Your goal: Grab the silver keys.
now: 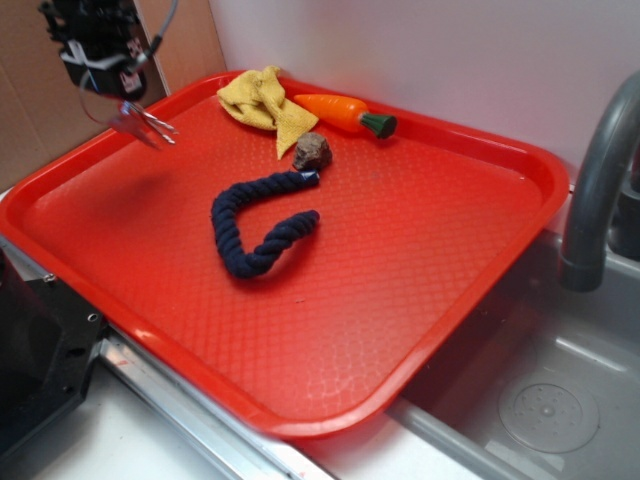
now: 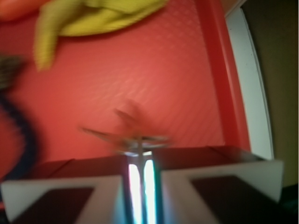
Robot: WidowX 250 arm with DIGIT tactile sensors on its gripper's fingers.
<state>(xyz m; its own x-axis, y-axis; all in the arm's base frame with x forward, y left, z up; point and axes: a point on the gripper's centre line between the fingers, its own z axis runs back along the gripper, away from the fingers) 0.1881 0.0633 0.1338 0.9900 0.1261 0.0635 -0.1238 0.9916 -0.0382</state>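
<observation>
Tool [image 1: 120, 95] jaws pinch the silver keys [image 1: 140, 122], which dangle above the red tray [image 1: 420, 330], left of the yellow cloth [image 1: 262, 100]. Held by so little metal, a jolt could drop them.

Tray [image 1: 500, 260] sits beside sink [image 1: 545, 400], faucet [image 1: 600, 190] at right. On tray: cloth [image 1: 262, 103] far left, carrot toy [image 1: 345, 112] right of it, rock [image 1: 312, 152] just nearer, rope [image 1: 262, 222] mid-tray. Gripper [image 1: 125, 100] with keys [image 1: 145, 125] hangs above tray's far-left corner.
</observation>
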